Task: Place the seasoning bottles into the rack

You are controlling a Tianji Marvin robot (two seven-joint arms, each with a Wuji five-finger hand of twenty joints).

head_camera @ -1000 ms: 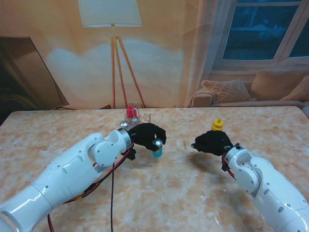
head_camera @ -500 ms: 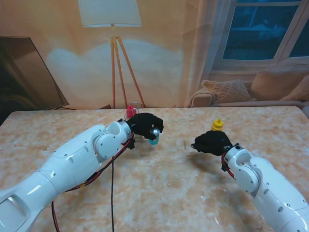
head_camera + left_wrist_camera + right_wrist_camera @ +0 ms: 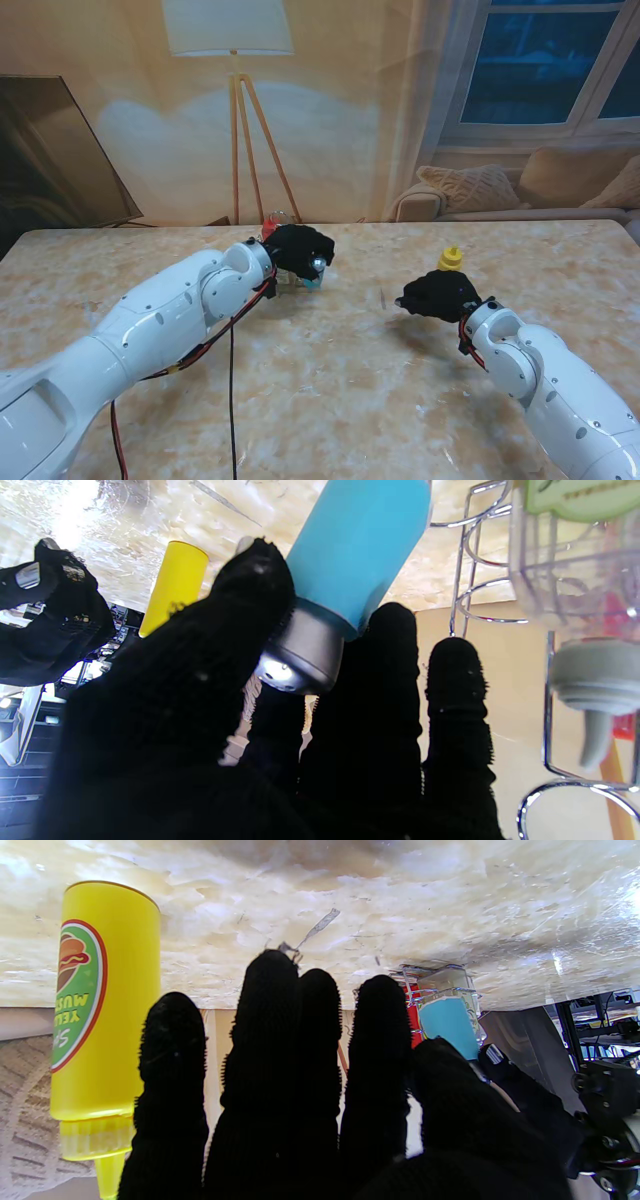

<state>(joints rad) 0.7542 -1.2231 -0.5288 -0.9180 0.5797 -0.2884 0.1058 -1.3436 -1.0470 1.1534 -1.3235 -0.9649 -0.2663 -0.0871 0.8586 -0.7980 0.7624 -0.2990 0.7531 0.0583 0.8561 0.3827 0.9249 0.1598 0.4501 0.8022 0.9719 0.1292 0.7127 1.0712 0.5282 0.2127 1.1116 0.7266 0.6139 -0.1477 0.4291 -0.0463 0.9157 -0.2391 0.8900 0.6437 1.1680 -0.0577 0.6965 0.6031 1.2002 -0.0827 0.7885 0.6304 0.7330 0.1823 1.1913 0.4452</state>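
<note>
**Q:** Toward the far middle of the table, what is going on?

**A:** At the far centre stands a wire rack (image 3: 290,238), and the left hand (image 3: 297,252) is right at it, fingers closed around a blue bottle (image 3: 357,550) with a grey cap (image 3: 300,655). I judge this to be the placing step: the bottle is carried to the rack but not yet released.

**Q:** Is anything already in the rack?

**A:** Yes. A red bottle (image 3: 268,228) sits in it, and the left wrist view shows a clear bottle (image 3: 575,560) in a wire ring just beside the blue one.

**Q:** What does the next move call for?

**A:** Probably lining the blue bottle up over a free ring, lowering it upright, then loosening the fingers. Whether its base is already inside a ring, I cannot tell.

**Q:** How is the left arm posed?

**A:** It reaches far forward from the near left, the hand curled over the bottle's cap end, thumb (image 3: 250,595) on one side and fingers on the other.

**Q:** And the other side?

**A:** The right hand (image 3: 440,296) hovers to the right, holding nothing, fingers straight and close together. A yellow mustard bottle (image 3: 450,259) stands upright just beyond it, still on the table (image 3: 330,400), well apart from the rack.
</note>
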